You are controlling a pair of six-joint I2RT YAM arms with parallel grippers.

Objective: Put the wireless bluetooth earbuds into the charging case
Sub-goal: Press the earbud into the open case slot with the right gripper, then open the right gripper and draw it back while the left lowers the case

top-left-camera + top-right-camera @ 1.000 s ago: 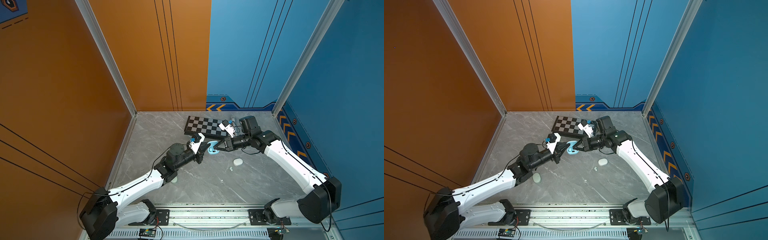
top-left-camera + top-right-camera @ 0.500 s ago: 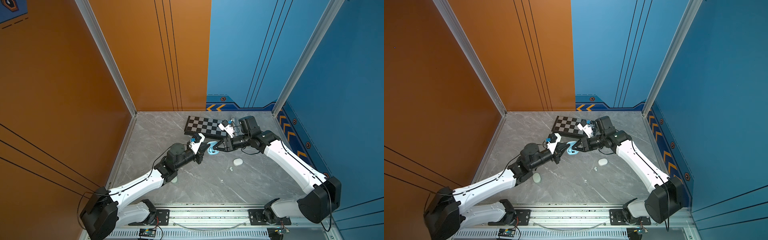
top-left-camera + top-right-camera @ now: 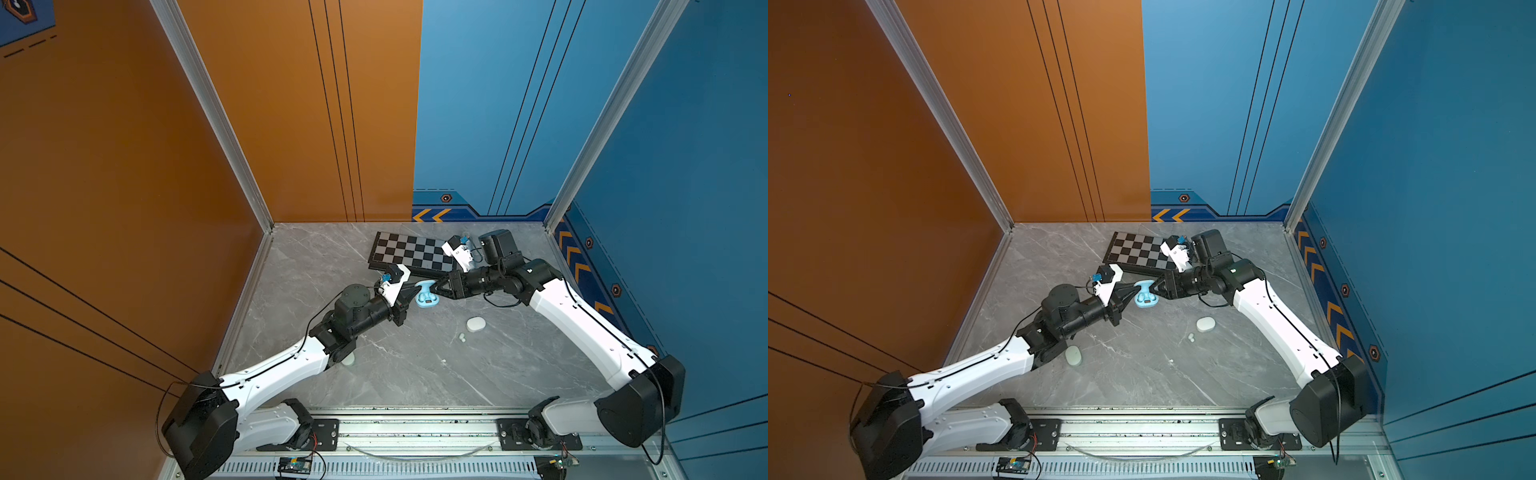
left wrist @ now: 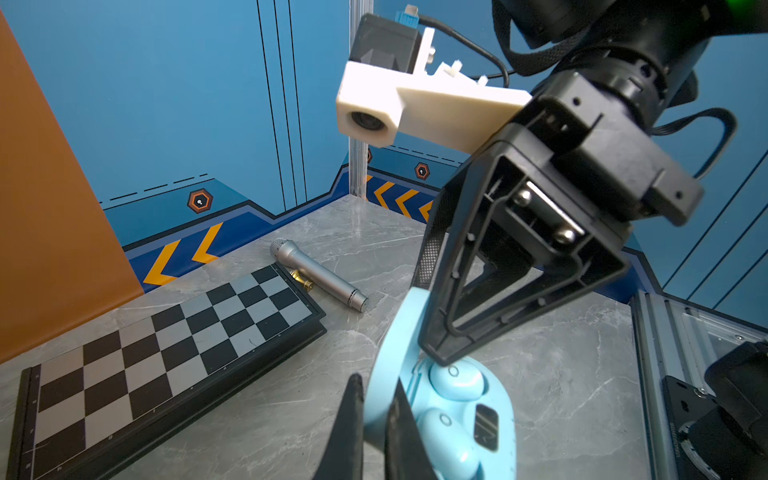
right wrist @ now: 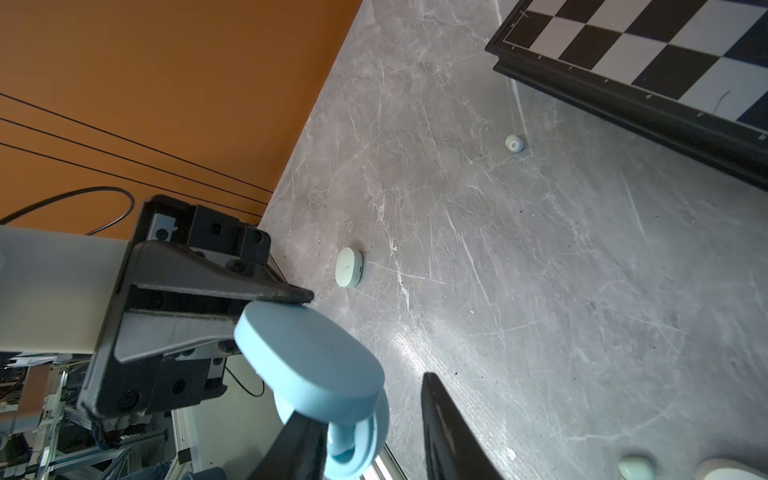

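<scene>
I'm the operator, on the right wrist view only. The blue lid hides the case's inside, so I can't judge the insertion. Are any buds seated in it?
Observer: Yes. The left wrist view shows two light blue earbuds seated in the open blue case.
Operator: Where are my fingertips?
Observer: The right gripper has its tips right at one seated earbud. I can't tell whether they touch it.
Operator: Anything near my wrist I should know about?
Observer: A silver microphone lies on the table beside the chessboard.

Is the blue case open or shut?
Open: the lid stands raised, pinched in the left gripper, with two blue earbuds seated in its base.
</scene>
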